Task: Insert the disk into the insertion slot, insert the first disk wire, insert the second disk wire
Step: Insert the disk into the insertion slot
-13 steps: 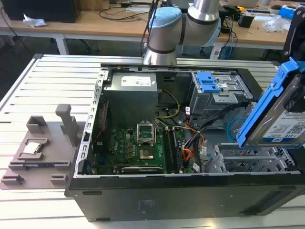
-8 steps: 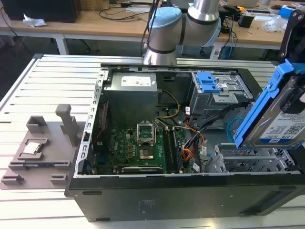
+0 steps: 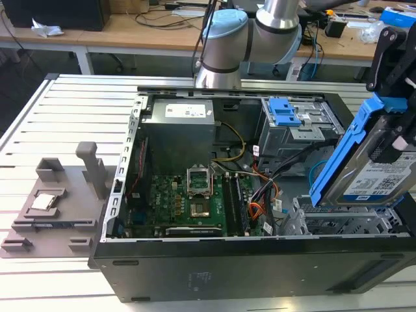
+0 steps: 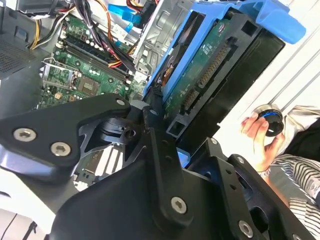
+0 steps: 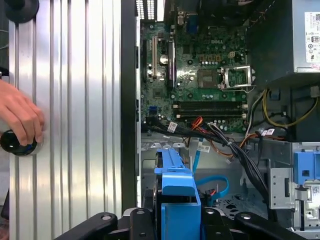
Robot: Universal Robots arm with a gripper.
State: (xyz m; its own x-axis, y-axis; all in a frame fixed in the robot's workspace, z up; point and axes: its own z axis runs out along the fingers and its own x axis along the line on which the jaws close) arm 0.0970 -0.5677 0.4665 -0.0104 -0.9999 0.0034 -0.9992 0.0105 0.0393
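Over the insertion slot, gripper clamping tilted disk, barcode label

A green circuit board is seen inside an open black metal computer case, beside a grey power supply box. A grey plastic fixture is set on the ribbed silver table.

Disk: silver, white barcode label, bright blue frame.
Gripper: black.
Slot: grey, perforated.
Second wire: light blue.
Motherboard: green.
Case: black.
Latch: blue.
Power supply: grey, white label.
Surface: silver, ribbed in parallel lines.
Fixture: grey.
Sleeve: pale with dark stripes.
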